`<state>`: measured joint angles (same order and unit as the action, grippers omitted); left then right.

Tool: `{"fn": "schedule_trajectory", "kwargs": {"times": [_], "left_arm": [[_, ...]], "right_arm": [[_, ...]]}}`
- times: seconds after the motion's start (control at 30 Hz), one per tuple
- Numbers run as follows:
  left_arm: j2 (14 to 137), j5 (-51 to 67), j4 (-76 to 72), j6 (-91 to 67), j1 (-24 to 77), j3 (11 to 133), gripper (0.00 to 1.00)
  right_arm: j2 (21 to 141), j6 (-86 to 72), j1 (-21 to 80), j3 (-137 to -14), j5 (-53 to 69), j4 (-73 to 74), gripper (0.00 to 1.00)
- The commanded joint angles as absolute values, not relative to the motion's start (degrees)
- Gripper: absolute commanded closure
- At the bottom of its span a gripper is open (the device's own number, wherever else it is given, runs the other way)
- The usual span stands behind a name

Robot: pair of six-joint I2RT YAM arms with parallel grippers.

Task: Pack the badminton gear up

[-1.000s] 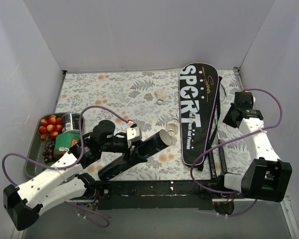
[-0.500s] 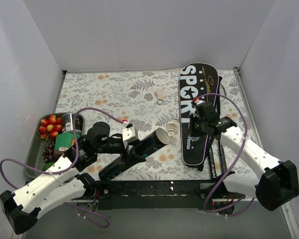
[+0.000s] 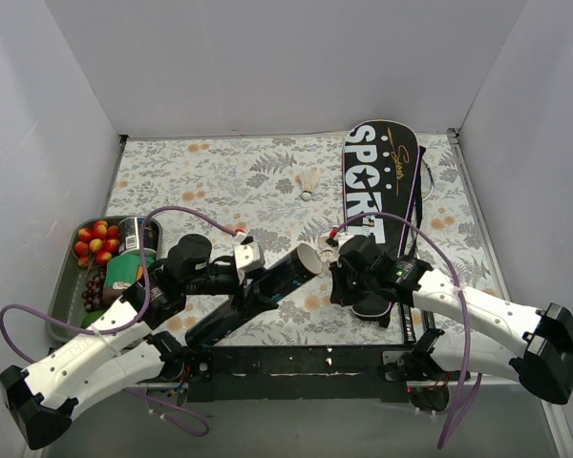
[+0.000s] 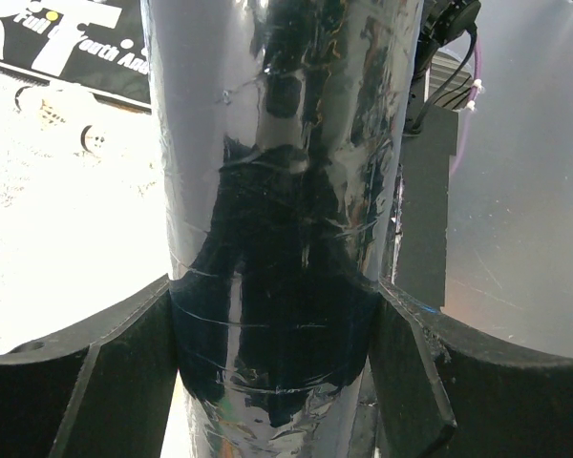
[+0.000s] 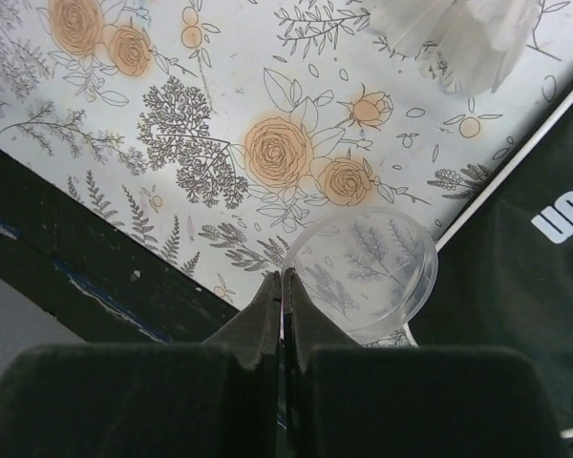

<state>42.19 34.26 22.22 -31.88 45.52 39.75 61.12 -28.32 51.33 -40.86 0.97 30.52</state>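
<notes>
Pointing its open mouth up-table toward the racket bag (image 3: 380,191), the shuttle tube (image 3: 294,272) slants across the flowered cloth near the front edge. The left gripper (image 4: 272,329) has it clasped round the middle, a finger pressed to each side.

Just beyond the mouth, one shuttlecock (image 5: 458,33) lies beside the bag's edge, and a clear round lid (image 5: 363,272) is held above the cloth close by. A second shuttlecock (image 3: 308,183) sits well apart, farther up the table. The right gripper (image 5: 283,286) holds the lid, fingers pressed together with no gap showing and tips at its near rim. They nip that rim.

The step looks to be filling and capping the tube, with the left arm holding it steady. Both shuttlecocks are outside it — so the right fingers would need to part, take the nearer one lightly and feed it into the mouth before any lid goes on. The bag comes later.
</notes>
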Motion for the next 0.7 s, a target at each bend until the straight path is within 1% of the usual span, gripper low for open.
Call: {"fn": "schedule_trajectory", "kwargs": {"times": [0.0,0.3,0.53,0.57,0.6,0.67], "left_arm": [[41.31,33.66,21.53,-32.43,45.62,41.92,0.86],[40.69,33.40,23.64,-32.26,45.62,42.63,0.86],[41.04,33.40,23.91,-31.82,45.62,42.80,0.86],[41.22,33.49,23.91,-31.73,45.62,42.80,0.85],[41.22,33.40,23.91,-31.64,45.62,42.80,0.85],[41.22,33.05,23.99,-31.55,45.62,42.80,0.85]], "right_arm": [[63.54,-31.29,53.08,-38.68,-0.88,25.67,0.99],[70.56,-32.61,54.75,-37.97,-0.44,18.55,0.99],[75.76,-32.78,57.04,-40.17,-0.53,17.67,0.99],[76.20,-32.78,57.04,-40.17,-0.61,17.67,0.96],[76.11,-32.87,57.04,-40.17,-0.62,17.67,0.83],[76.03,-32.70,57.13,-40.34,-0.44,17.58,0.69]]}}
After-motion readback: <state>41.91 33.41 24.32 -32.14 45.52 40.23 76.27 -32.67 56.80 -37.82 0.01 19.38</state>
